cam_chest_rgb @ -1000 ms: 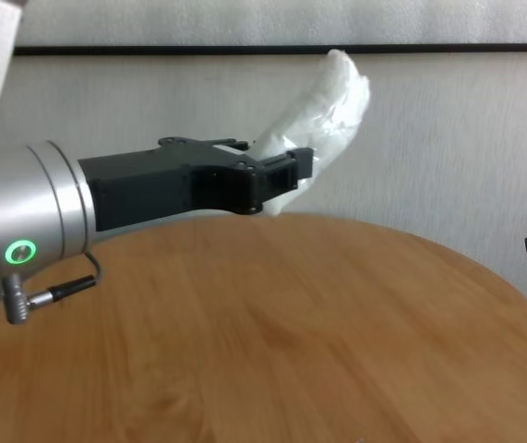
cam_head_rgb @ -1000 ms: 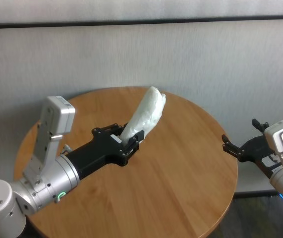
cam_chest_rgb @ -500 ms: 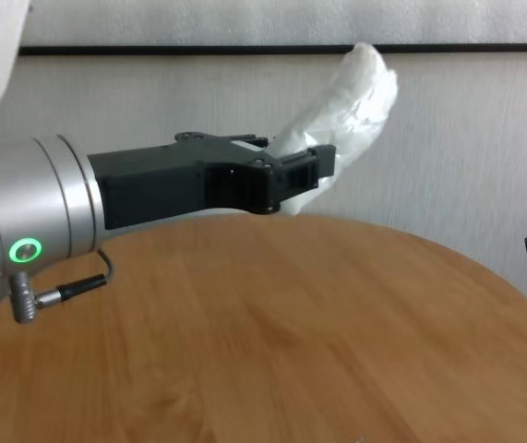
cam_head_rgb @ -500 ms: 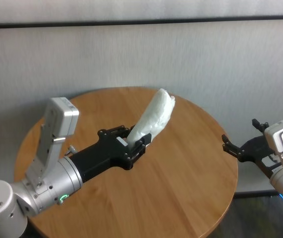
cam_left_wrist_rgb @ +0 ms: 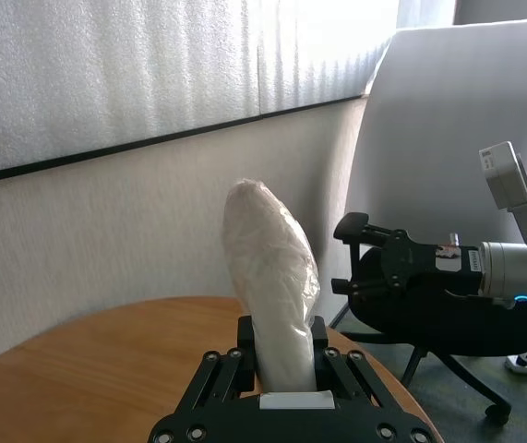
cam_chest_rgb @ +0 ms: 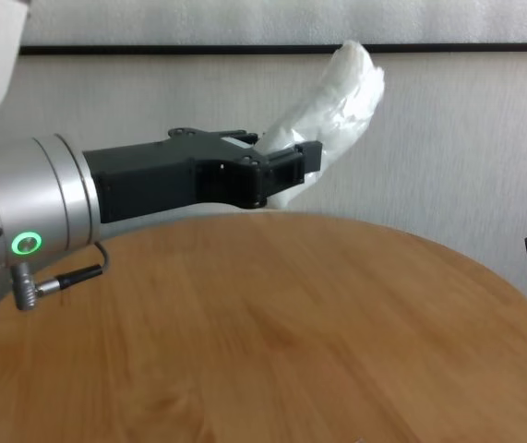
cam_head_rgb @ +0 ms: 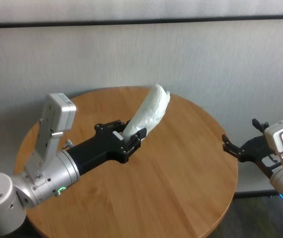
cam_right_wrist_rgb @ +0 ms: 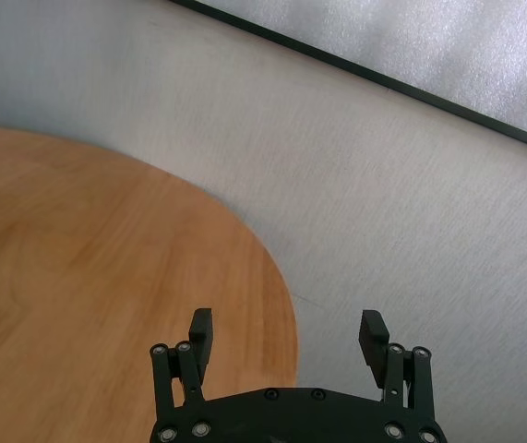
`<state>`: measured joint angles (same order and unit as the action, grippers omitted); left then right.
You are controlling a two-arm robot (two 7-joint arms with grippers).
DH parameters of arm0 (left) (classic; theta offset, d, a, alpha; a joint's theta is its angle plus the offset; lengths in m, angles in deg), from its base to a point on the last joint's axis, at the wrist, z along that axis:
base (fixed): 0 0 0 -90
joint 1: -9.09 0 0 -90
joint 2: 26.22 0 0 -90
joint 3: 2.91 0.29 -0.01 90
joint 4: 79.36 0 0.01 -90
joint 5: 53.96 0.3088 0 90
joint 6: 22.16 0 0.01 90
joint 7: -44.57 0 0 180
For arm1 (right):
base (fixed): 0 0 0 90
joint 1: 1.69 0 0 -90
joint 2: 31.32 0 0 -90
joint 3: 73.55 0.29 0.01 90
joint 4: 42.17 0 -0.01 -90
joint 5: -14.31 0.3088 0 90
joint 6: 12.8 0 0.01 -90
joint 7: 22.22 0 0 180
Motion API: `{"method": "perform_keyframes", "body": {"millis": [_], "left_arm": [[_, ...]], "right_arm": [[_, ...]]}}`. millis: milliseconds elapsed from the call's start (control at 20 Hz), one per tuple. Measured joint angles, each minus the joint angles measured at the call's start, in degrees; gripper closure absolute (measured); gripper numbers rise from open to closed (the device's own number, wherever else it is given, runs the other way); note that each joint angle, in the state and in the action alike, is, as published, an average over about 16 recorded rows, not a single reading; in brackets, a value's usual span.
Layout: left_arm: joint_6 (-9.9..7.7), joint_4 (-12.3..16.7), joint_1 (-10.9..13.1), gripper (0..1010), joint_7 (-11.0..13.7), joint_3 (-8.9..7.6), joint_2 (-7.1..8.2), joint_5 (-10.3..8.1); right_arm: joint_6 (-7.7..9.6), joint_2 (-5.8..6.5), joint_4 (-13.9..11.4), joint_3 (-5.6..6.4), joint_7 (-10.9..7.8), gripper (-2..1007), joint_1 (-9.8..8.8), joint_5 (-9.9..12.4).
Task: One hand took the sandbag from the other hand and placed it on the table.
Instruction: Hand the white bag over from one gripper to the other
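Note:
My left gripper [cam_head_rgb: 134,138], black on a silver wrist with a green ring light, is shut on the lower end of the white crinkled sandbag [cam_head_rgb: 150,110]. It holds the bag tilted up above the round wooden table [cam_head_rgb: 171,188]. The bag stands up between the fingers in the left wrist view [cam_left_wrist_rgb: 268,263] and the chest view [cam_chest_rgb: 339,106]. My right gripper [cam_head_rgb: 234,148], with a red-bordered sticker on its body, is open and empty just off the table's right edge, apart from the bag. Its spread fingers show in the right wrist view [cam_right_wrist_rgb: 286,337].
A grey wall [cam_head_rgb: 181,54] with a black strip runs behind the table. A black office chair [cam_left_wrist_rgb: 448,314] stands on the floor beyond the table's right side, below the right gripper [cam_left_wrist_rgb: 374,263]. The table edge [cam_right_wrist_rgb: 281,305] lies just before the right fingers.
My left gripper with the sandbag moved right toward the right gripper, then drew back a little to the left. The right arm has not moved.

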<state>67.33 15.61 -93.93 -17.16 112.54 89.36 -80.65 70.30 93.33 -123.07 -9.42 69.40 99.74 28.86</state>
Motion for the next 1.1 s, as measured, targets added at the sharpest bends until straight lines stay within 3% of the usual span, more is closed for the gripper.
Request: {"method": "perform_keyframes", "body": {"millis": [1100], "left_arm": [[-0.29, -0.8, -0.8, 665, 1.2, 0.35, 0.26, -1.17]], "right_arm": [[0.00, 0.00, 0.0, 0.00, 0.00, 4, 0.00, 0.0]]}}
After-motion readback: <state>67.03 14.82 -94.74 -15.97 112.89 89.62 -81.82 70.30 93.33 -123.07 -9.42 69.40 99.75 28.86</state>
